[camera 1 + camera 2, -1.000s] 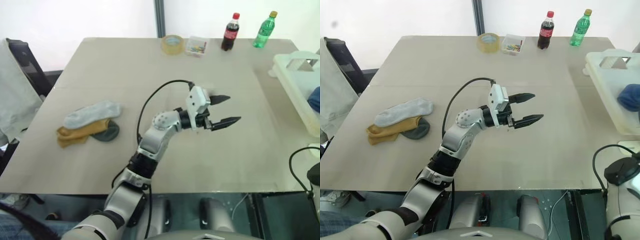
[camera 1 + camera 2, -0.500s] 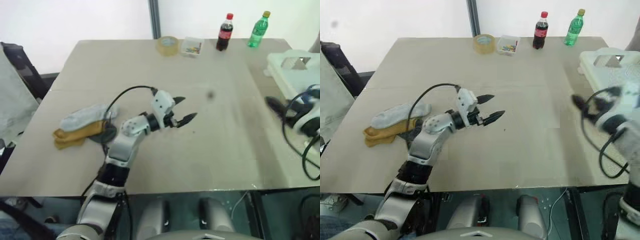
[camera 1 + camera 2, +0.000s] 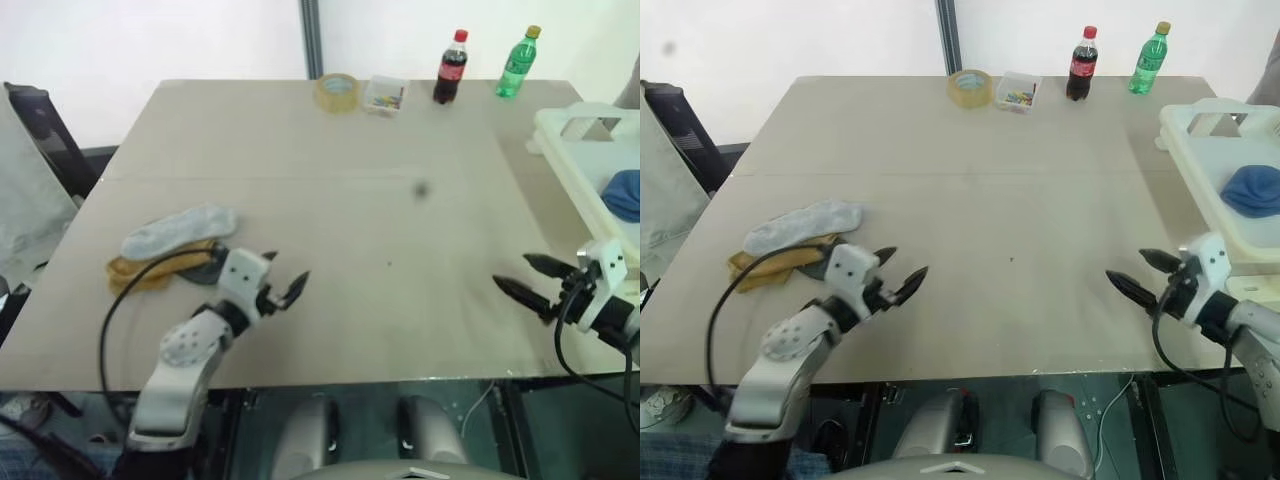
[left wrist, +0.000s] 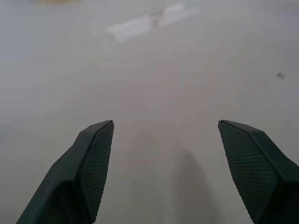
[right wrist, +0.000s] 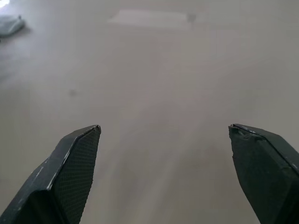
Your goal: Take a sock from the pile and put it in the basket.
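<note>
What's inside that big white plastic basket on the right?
The off-white rectangular plastic basket holds one royal blue sock, bunched up. The basket's near wall and the picture edge hide the rest of its inside.

Arms are silver-grey metal with white wrist blocks, looping black cables, and pointy black textured fingers point(image 4: 91, 168) on each gripper.

Grey, mustard and dark socks heaped in the pile point(image 3: 170, 250); off-white basket point(image 3: 1200, 165) with blue sock inside.

Head eyes: I look fwd and down from above; both share whole table point(image 3: 350, 200).
L wrist: low, close over tabletop, along own fingers point(image 4: 88, 168).
R wrist: same, own fingers point(image 5: 70, 172).
</note>
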Motion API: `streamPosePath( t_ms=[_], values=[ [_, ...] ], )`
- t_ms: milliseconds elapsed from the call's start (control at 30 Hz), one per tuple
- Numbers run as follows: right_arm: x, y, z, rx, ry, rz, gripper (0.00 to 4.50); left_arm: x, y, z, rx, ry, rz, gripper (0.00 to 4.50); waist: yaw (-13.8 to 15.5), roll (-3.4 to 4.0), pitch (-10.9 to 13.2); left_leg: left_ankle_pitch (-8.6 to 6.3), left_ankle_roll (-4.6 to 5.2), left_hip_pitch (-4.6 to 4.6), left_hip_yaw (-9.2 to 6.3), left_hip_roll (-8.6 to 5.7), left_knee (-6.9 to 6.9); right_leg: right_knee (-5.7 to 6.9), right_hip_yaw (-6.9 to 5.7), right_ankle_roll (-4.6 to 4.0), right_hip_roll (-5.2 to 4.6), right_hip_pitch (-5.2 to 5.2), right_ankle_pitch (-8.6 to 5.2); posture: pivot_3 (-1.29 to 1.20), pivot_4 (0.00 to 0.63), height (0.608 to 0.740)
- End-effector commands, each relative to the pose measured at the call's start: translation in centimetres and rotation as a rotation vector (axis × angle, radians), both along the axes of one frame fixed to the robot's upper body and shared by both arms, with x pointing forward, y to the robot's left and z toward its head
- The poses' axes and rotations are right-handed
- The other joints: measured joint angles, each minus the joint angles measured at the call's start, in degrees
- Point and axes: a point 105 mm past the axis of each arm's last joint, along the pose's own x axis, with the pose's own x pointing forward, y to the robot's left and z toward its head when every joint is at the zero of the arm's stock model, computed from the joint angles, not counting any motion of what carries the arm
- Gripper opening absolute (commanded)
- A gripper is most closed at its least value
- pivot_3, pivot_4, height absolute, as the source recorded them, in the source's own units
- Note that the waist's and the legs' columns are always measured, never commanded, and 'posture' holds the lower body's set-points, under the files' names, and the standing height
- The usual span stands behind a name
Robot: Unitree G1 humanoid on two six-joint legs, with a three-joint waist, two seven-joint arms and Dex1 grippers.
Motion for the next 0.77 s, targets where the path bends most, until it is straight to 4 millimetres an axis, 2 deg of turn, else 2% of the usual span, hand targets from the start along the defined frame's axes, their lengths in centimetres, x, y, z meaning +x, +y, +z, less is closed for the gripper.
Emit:
streamPosePath(
  t_ms=[33,267,400,500,767],
  values=[
    [-1.3,0.0,-0.1,-0.075,-0.02,0.112,4.47,-2.0,1.3,1.8,-0.012,-0.034,0.046,3.84,0.0,0.0,0.0,0.0,0.0,-0.01,0.01,0.01,0.0,0.0,0.0,0.0,0.0,-0.01,0.0,0.0,0.15,0.74],
    [-3.0,-0.4,-1.1,-0.075,0.032,0.126,4.47,-5.5,1.3,1.2,0.0,0.041,-0.03,3.84,0.3,-0.02,0.0,-0.01,-0.02,-0.01,0.02,0.06,0.1,0.0,-0.01,0.0,-0.03,-0.01,-0.02,0.0,0.15,0.74],
    [-4.6,-0.7,-1.4,-0.079,0.081,0.1,4.47,-6.1,1.1,1.1,-0.001,0.053,-0.07,3.84,1.2,-0.02,0.0,-0.02,-0.03,-0.04,0.01,0.07,0.1,0.0,-0.04,0.0,-0.04,-0.06,-0.03,0.0,0.15,0.74],
    [-5.4,-1.0,-1.0,-0.086,0.054,0.078,4.47,-6.5,1.1,1.1,-0.021,0.065,-0.094,3.84,1.1,-0.05,0.0,-0.02,-0.03,-0.05,0.04,0.1,0.11,-0.02,-0.03,0.05,-0.05,-0.06,-0.06,0.0,0.15,0.74],
    [-5.8,-1.2,-0.7,-0.139,0.051,0.045,4.47,-6.7,1.6,0.5,-0.007,0.092,-0.153,3.84,1.1,-0.05,0.0,-0.03,-0.04,-0.05,0.05,0.15,0.12,-0.02,-0.04,0.16,-0.04,-0.08,-0.13,0.0,0.15,0.74]
  ],
)
